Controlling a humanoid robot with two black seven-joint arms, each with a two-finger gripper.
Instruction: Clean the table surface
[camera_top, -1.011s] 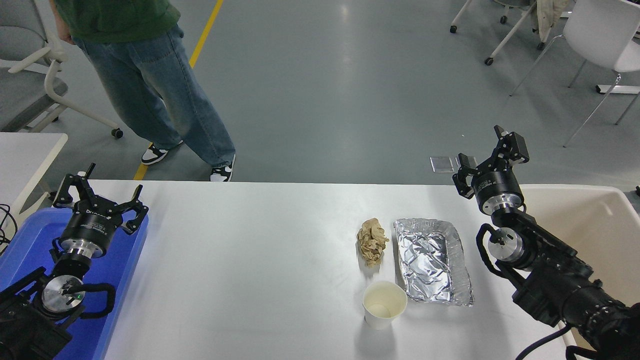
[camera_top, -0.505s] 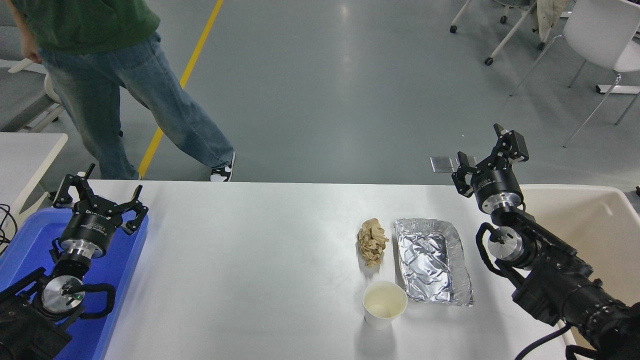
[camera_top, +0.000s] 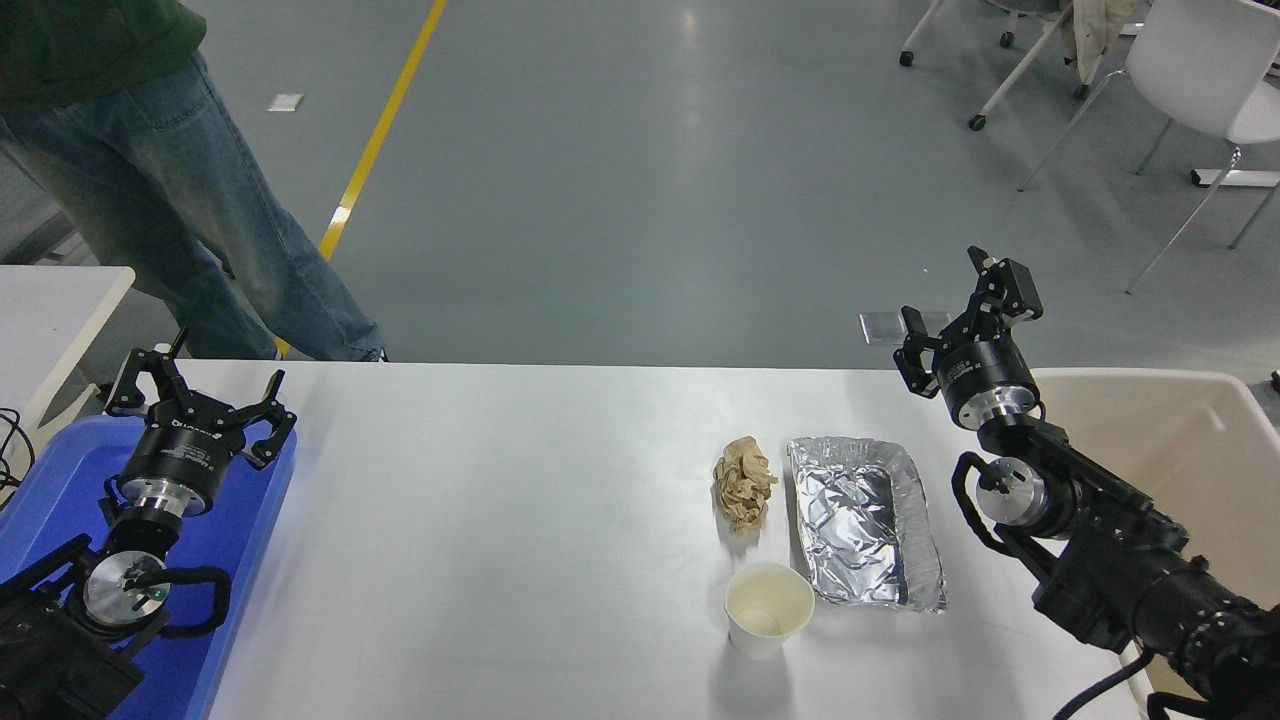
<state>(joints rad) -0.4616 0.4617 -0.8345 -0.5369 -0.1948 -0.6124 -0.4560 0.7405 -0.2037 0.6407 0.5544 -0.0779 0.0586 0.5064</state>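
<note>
fingers of the right gripper spread wide above the table surface, holding nothing.

Before you: the wide white matte tabletop, smooth. A crinkled, shiny aluminium-foil tray. A crumpled tan paper wad, rough. A cream paper cup, matt. At your left, a glossy blue plastic tray.
</note>
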